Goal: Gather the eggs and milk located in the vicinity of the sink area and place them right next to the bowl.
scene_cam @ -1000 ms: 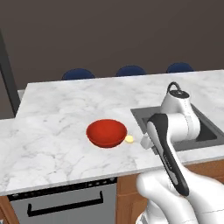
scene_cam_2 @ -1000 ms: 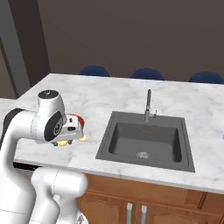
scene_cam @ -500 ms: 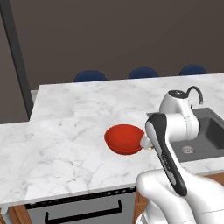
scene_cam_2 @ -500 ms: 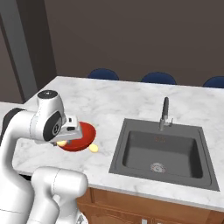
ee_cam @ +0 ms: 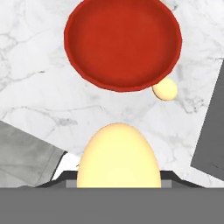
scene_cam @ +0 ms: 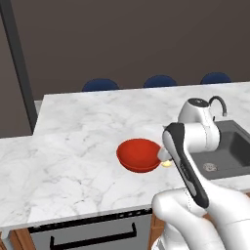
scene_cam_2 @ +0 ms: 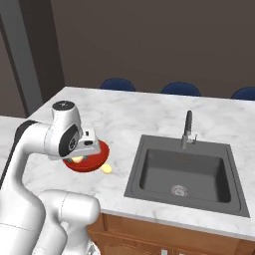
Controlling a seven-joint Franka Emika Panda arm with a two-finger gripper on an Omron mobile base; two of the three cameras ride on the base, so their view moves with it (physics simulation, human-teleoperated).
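White marble worktop point(scene_cam: 73, 161) runs across the kitchen, with three blue chair backs point(scene_cam: 159, 81) behind it against a dark wall. Set into the worktop is the dark grey sink point(scene_cam_2: 187, 172), its curved faucet point(scene_cam_2: 188, 128) at the far edge. A glossy red bowl point(ee_cam: 122, 41) sits on the marble beside the sink, and a pale-yellow egg point(ee_cam: 165, 89) lies on the surface touching or just beside the bowl's rim, on the sink side. The white arm reaches over this spot, its tool point(scene_cam_2: 79, 158) above the near edge of the bowl and clamped on a second egg point(ee_cam: 117, 157), which looms large at the bottom of the hand view.
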